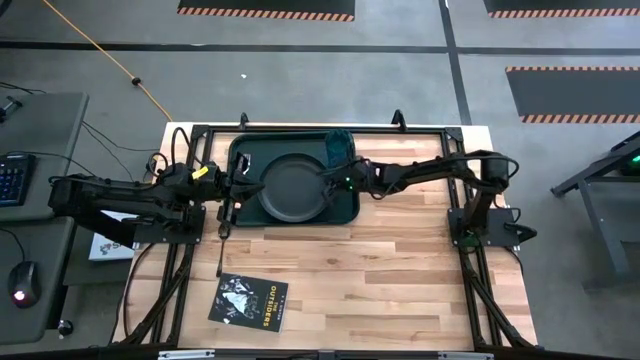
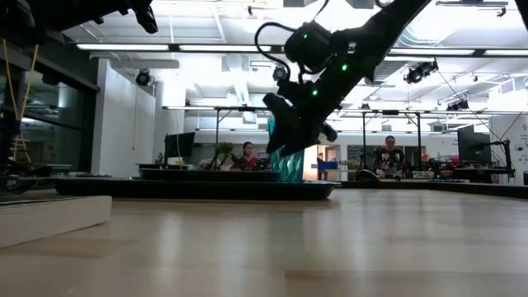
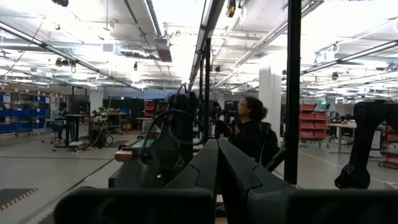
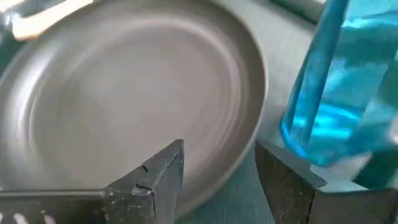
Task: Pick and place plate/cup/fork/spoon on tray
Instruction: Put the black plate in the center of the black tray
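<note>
While the left gripper [image 1: 228, 193] waits with its fingers together above the tray's [image 1: 240, 150] left part, holding nothing that can be seen, the work sits further right. On the bare wood by the tray's front left corner lies a thin utensil [image 1: 221, 250] with a dark end, probably the spoon; the fork cannot be picked out for certain. A black booklet [image 1: 249, 300] lies nearer the table's front. The plate [image 1: 290, 187] rests flat in the middle of the tray, and the cup [image 1: 337, 147] stands upright in the tray's far right corner, beside the plate's rim. The right gripper [image 1: 332, 180] hangs over the plate's right rim, fingers [image 4: 155, 174] apart and empty, with the cup just beyond them. Plate and cup look placed, yet the step in hand reads as reaching in to grip. Next comes the cutlery: an arm must descend to the utensil on the wood and pinch its slim handle without scraping the table.
</note>
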`<state>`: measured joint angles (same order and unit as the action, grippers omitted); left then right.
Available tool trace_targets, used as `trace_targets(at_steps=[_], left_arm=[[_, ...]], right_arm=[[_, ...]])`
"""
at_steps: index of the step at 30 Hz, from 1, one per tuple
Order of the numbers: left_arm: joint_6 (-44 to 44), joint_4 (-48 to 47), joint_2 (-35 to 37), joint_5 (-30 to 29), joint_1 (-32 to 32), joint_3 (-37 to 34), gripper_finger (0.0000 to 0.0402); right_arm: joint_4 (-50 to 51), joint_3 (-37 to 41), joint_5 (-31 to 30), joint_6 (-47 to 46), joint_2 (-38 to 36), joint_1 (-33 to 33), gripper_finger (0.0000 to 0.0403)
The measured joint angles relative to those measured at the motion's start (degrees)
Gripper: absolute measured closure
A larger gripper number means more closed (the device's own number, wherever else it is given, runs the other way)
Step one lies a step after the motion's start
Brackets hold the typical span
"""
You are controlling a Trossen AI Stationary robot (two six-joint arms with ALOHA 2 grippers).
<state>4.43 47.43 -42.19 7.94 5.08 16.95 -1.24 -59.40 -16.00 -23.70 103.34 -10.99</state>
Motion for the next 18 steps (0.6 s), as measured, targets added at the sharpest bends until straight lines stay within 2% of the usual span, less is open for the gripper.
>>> trace_targets(at_steps=[4, 7, 11, 13, 14, 18], left_arm=[[0.0, 0.0, 0.0, 0.0, 0.0, 0.0, 0.0401], [1.1, 0.0, 0.0, 0.0, 0.0, 0.0, 0.0401], [1.4, 0.0, 0.0, 0.0, 0.0, 0.0, 0.0401], [1.4, 0.0, 0.0, 0.0, 0.0, 0.0, 0.0401], [1.4, 0.0, 0.0, 0.0, 0.0, 0.0, 0.0401], [1.0, 0.1, 0.0, 0.0, 0.0, 0.0, 0.0402]], right_arm=[[6.5, 0.0, -0.4, 1.8, -1.5, 2.9, 0.0224], [9.5, 0.8, -1.9, 1.8, -1.5, 5.1, 0.0252], [9.5, 4.0, -4.9, 0.0, -1.5, 6.8, 0.033], [7.5, 5.1, -4.9, -0.9, -1.4, 6.9, 0.0379], [5.9, 5.6, -4.8, -1.1, -1.3, 6.9, 0.039], [0.8, 6.1, -4.6, -1.2, -1.2, 6.7, 0.0383]])
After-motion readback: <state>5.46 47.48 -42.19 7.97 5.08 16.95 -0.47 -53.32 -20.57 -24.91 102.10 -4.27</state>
